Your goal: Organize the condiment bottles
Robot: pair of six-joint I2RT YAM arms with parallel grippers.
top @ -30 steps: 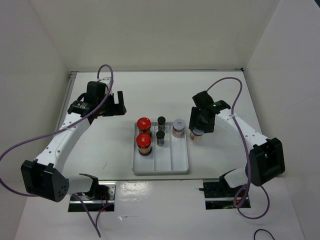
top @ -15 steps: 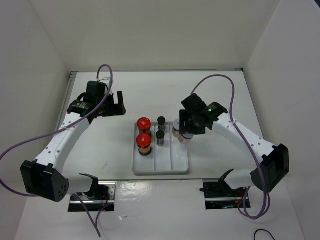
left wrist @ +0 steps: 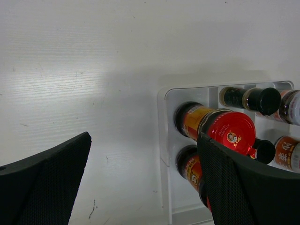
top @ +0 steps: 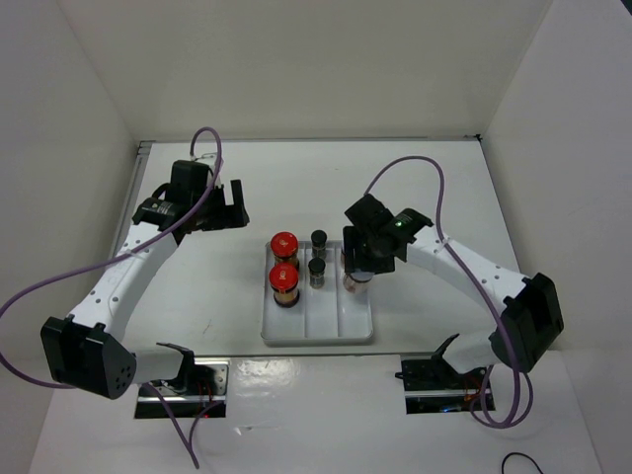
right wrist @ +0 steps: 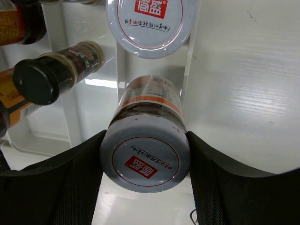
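- Sitting on a white table [top: 197, 286], with white walls [top: 296, 69] around, is a white tray [top: 316, 334].
- Two red-capped jars [top: 284, 244] stand in its left part, two dark jars [top: 317, 269] in the middle.
- The left gripper [top: 235, 205] hangs wide open, off to the tray's left.
- The right gripper [top: 361, 262], reaching over, squeezes a pale-lid jar [right wrist: 146, 159] in the right part.
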